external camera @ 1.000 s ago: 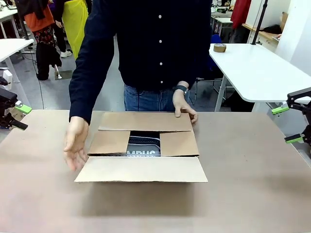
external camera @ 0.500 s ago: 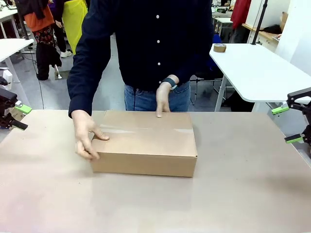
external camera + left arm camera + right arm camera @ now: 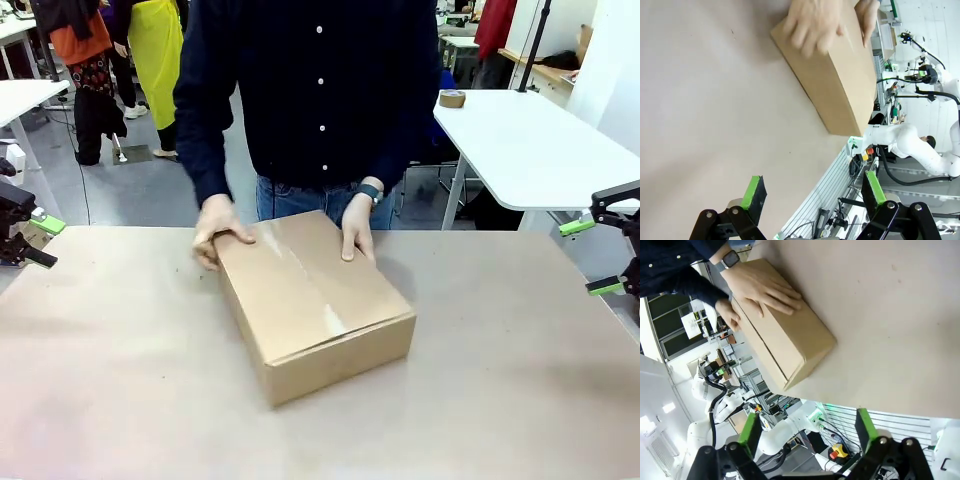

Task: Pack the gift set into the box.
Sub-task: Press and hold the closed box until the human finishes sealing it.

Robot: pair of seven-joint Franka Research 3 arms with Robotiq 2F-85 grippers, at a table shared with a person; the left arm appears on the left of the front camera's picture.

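Box (image 3: pixel 315 300), smooth brown cardboard, closed, lay skewed mid-frame under a person's hands (image 3: pixel 357 230); left gripper (image 3: pixel 812 182) and right gripper (image 3: pixel 807 417) gaped wide.

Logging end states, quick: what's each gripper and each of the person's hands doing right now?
Left gripper: open, empty.
Right gripper: open, empty.
Person's right hand: on a corner of the box.
Person's left hand: flat on the box top.

We see a wide brown table (image 3: pixel 520 400) in front, and beyond it a grey floor (image 3: pixel 130 195). A white table (image 3: pixel 530 150) stands at the far right, a roll of tape (image 3: pixel 452 98) on it. A second white table (image 3: pixel 25 98) stands far left. The light is bright and even.
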